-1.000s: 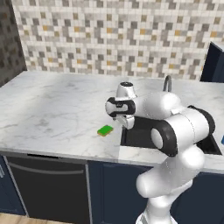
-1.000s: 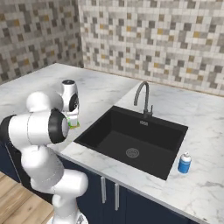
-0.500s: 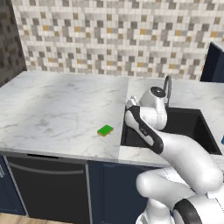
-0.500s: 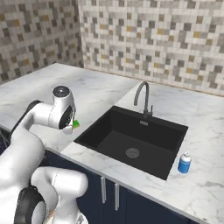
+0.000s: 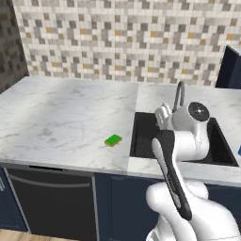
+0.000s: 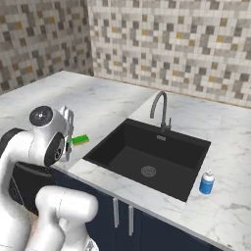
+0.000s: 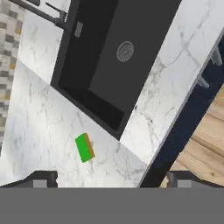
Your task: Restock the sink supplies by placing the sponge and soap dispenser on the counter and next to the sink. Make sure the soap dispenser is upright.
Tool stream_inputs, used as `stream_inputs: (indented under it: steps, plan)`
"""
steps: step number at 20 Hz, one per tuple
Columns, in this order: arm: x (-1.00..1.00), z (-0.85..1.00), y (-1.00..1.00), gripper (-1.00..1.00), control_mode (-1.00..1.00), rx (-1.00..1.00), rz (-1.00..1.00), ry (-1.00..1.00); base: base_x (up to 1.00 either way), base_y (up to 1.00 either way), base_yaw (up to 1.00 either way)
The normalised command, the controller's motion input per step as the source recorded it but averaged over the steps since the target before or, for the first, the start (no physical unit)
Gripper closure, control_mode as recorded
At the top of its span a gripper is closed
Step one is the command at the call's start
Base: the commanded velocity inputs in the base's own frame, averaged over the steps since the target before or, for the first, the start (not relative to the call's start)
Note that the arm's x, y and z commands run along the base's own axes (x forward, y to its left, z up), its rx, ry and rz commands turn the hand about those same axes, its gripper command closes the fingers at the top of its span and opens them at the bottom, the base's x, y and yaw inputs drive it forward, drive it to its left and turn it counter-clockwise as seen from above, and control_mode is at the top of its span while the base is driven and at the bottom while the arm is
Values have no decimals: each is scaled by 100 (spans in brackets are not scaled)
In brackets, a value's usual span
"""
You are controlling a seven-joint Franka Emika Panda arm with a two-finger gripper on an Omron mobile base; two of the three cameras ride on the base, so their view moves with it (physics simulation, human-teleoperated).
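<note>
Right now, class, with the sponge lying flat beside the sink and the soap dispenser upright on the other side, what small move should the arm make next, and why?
Probably nothing more than a small retreat. The sponge lies on the counter near the sink, the soap dispenser stands upright by the sink's other side, and the gripper holds nothing.

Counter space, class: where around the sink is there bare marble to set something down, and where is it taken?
Free: the wide counter left of the sponge, up to the tiled wall, and the strip behind the faucet. Taken: the sponge's spot by the sink, and the front right corner, where the soap dispenser stands.
</note>
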Motion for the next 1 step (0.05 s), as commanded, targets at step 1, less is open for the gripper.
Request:
stream_inputs:
  steps: [1]
  plan:
    - [-29, 3, 0, -100, -100, 0, -13, 0, 0, 0, 0]
